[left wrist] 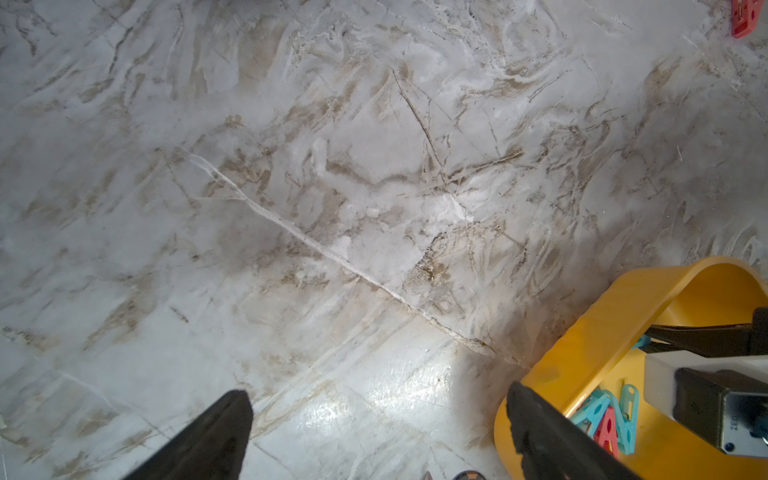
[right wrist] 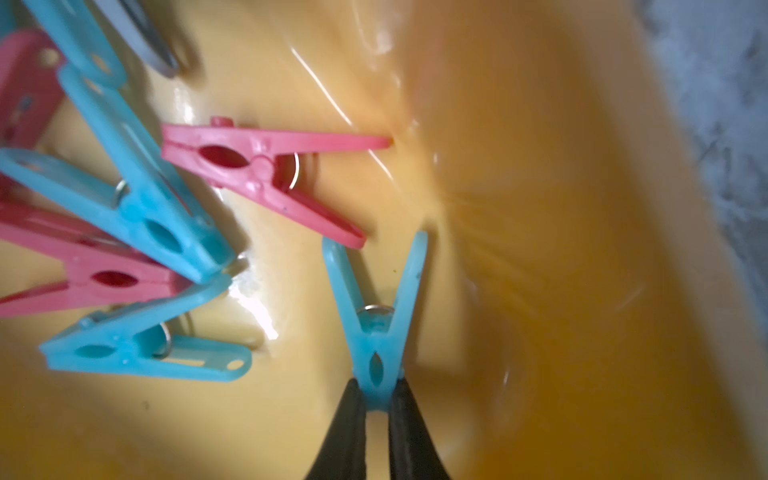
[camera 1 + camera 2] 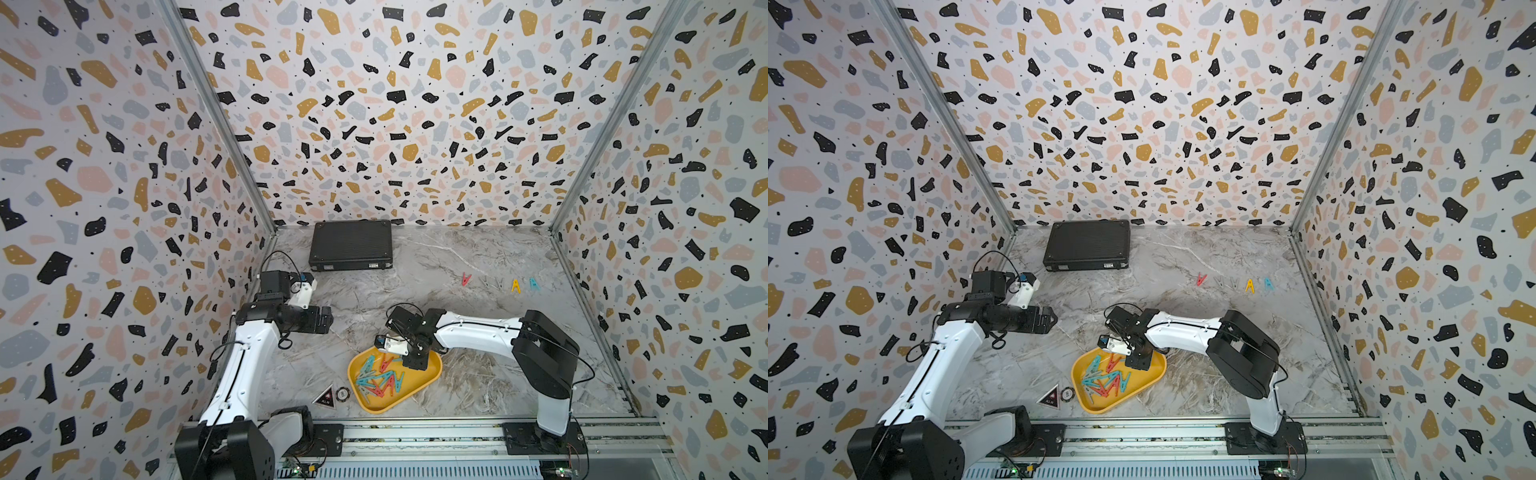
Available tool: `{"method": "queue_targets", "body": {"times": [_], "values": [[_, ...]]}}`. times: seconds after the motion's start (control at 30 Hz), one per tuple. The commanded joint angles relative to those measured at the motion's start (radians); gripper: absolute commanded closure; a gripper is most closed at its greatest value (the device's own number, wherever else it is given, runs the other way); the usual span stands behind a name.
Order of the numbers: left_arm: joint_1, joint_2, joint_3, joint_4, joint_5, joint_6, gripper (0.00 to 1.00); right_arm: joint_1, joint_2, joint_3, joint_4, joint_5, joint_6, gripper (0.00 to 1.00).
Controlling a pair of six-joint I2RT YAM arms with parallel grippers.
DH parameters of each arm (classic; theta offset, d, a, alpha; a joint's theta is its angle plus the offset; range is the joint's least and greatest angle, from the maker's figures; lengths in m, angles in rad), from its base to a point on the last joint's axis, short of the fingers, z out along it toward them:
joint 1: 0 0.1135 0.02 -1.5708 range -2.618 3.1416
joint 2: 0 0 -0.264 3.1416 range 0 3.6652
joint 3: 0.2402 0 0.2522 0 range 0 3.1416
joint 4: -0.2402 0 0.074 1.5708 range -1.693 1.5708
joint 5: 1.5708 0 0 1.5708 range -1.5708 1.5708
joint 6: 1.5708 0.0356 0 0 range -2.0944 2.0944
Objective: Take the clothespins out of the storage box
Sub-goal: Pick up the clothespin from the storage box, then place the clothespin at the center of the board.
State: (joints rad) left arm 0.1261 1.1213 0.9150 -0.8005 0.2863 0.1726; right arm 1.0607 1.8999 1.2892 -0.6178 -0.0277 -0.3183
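Inside the storage box [image 2: 540, 249] (glossy yellow plastic), right wrist view: right gripper [image 2: 377, 399] pinched onto the teal clothespin [image 2: 376, 332] at its nose. Long axis in line with the fingers, splayed legs pointing away. Top views hide this grip behind the wrist. Left gripper [image 1: 378, 395] spread wide over marbled table [image 1: 332, 166].

A red clothespin [image 1: 746, 16] was cut off by the left wrist view's edge; the storage box [image 2: 540, 249] wall was blurred in the right wrist view.
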Motion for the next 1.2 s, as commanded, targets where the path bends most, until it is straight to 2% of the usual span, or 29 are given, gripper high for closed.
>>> {"method": "queue_targets", "body": {"times": [0.0, 0.67, 0.97, 1.17], "values": [[0.007, -0.007, 0.0, 0.008, 0.007, 0.013, 0.0, 0.001, -0.067, -0.005, -0.036, 0.005, 0.017, 0.91], [0.009, -0.003, -0.001, 0.01, 0.007, 0.013, 0.0, 0.0, -0.219, -0.058, -0.035, 0.011, 0.096, 0.94], [0.009, 0.0, 0.001, 0.009, 0.007, 0.014, 0.0, -0.015, -0.341, -0.109, 0.007, 0.007, 0.223, 0.94], [0.009, 0.002, 0.001, 0.01, 0.007, 0.013, 0.0, -0.096, -0.428, -0.143, 0.007, 0.023, 0.335, 0.96]]}}
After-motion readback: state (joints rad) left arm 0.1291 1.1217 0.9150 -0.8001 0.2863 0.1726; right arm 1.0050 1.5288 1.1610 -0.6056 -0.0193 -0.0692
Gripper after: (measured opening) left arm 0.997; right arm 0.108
